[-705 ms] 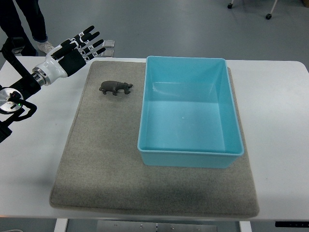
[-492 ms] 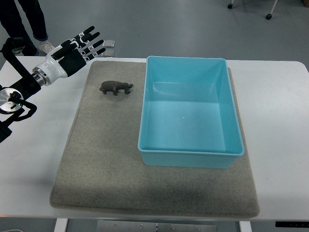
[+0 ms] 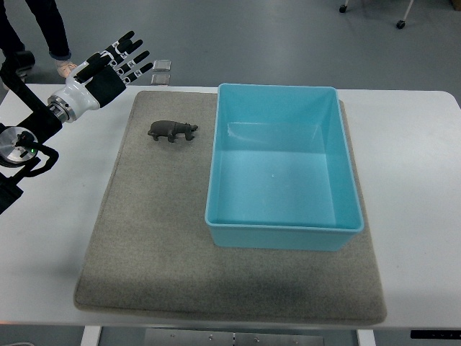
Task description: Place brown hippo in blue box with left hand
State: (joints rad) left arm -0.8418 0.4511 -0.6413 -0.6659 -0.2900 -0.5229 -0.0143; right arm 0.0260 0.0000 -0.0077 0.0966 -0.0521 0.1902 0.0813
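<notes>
Brown hippo (image 3: pixel 173 131) standing on grey mat (image 3: pixel 144 238), just left of blue box (image 3: pixel 284 227), not touching it. Left hand (image 3: pixel 108 71) at far-left table edge, up-left of hippo and apart from it, fingers spread, holding nothing. Person's legs (image 3: pixel 43 25) beyond white table (image 3: pixel 418 180).

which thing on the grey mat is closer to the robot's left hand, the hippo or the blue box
The brown hippo. It stands on the mat's far left part, just right of the open left hand; the blue box lies farther right.
</notes>
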